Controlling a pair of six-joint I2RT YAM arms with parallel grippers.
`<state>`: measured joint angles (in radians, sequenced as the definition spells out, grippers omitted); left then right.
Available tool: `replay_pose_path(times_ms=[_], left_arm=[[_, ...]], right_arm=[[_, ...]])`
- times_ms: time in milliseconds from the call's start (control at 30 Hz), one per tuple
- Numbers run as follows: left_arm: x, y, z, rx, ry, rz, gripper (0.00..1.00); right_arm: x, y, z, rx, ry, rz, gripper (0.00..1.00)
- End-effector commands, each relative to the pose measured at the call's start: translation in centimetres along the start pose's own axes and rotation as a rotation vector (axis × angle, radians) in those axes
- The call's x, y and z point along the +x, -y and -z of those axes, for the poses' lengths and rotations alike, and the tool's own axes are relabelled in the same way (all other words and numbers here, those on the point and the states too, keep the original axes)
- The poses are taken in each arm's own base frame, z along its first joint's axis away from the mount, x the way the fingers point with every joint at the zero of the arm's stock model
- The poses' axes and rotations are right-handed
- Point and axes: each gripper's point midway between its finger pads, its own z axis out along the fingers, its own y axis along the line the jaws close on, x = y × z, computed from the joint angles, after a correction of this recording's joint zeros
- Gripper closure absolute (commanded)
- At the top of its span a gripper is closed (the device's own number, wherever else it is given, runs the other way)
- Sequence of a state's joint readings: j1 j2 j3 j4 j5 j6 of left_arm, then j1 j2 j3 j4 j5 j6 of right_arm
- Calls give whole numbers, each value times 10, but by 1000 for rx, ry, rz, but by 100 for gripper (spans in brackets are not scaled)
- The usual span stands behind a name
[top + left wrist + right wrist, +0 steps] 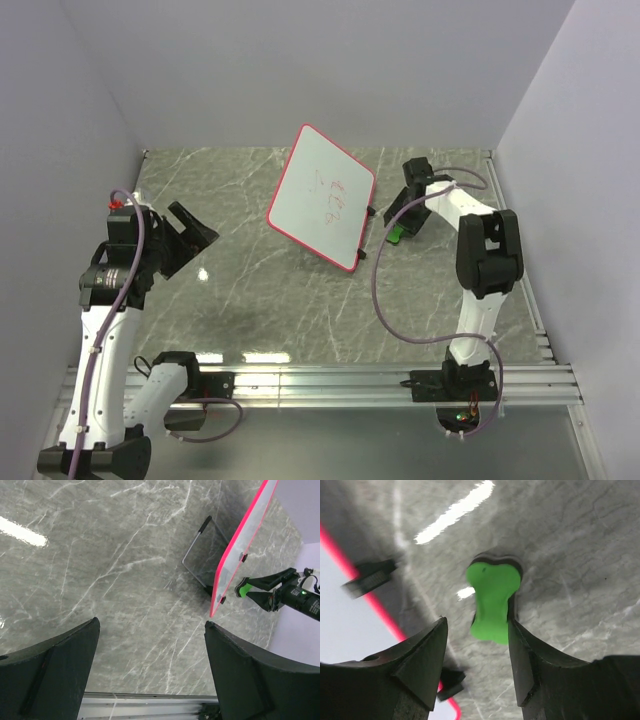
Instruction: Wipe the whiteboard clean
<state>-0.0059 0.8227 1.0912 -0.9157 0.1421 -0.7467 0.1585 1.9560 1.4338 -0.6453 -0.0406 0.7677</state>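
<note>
The whiteboard [322, 197] sits propped at a tilt toward the far middle of the marble-grey desk [250, 300], set diagonally to the desk's edges. One corner points to the back wall and the opposite corner points toward the arm bases. Its tilt foreshortens it in the top view, so I cannot tell there which side is the longer one. Its white face, with a few red scribbles [335, 200], is turned up toward the top camera. The left wrist view sees it nearly edge-on instead, as a long pink rim [240, 535] running diagonally. This view alone shows a bent wire stand [192, 565] on the desk beside it. Two small black feet [243, 557] sit on the edge nearest the right arm. The right pincer [404, 218] is low to the desk just beside that edge, and its fingers are spread to either side of a small green eraser [492, 600]. In the right wrist view one finger [520, 650] seems to touch the eraser's side, while the other finger has a clear gap of desk between it and the eraser. The eraser is not pinched. The left pincer [150, 622] is well apart from the board on the left side of the desk. It is spread wide with only bare marble between its fingers, holding and touching nothing.
</note>
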Motion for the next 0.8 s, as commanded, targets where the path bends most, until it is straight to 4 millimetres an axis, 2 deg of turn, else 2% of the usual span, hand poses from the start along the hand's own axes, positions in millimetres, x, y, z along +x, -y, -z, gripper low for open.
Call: replay_pose_path(times_ms=[0,100,267,400,533,767], left_arm=[[-7,6,10,15,21,-37,8],[-7,5,12,11,23,-47,8],[-6,6,12,15,16,-50,8],[-7,6,12,10,15,-51,8],[-7,6,10,10,10,-49,8],[-9,7,9,7,8,-47,8]], right_arm=[[-9,3,-2,56,37,-12,41],[-13,11,-6,110,52,-14,42],[-18,6,-11,119,64,2,43],[-19,2,-17,118,57,2,53],[-15,0,-24,132,44,17,56],[-4,12,-34,185,27,68,59]])
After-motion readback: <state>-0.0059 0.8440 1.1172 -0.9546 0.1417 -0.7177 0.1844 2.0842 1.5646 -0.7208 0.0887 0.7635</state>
